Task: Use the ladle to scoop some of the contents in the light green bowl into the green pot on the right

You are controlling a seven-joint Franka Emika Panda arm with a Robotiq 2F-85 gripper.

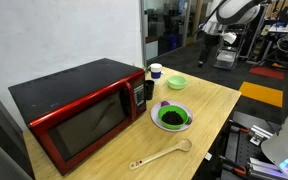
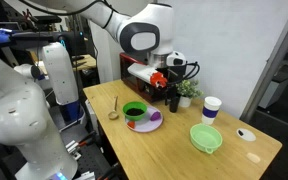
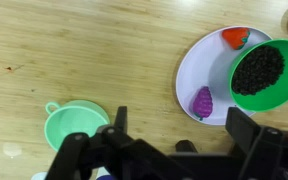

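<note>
Looking for the ladle [image 1: 162, 155]: it's lying flat at the near edge of the table, with its handle running left toward the microwave [image 1: 74, 110] and its scoop on the right, just nearer than the green pot [image 1: 172, 117]. The light green bowl [image 1: 176, 82] sits farther back by the white cup [image 1: 155, 70]. The gripper [image 3: 179, 122] hangs high over bowl and pot, jaws spread wide, holding nothing. Only the edge of the ladle's scoop shows in the wrist view, so I'd guess it has to come nearer and square up across that handle.

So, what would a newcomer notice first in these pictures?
The big red microwave stands at one end of the wooden table. Beside it, the bright green pot sits on a pale purple plate, with the wooden ladle lying near the table edge.
</note>
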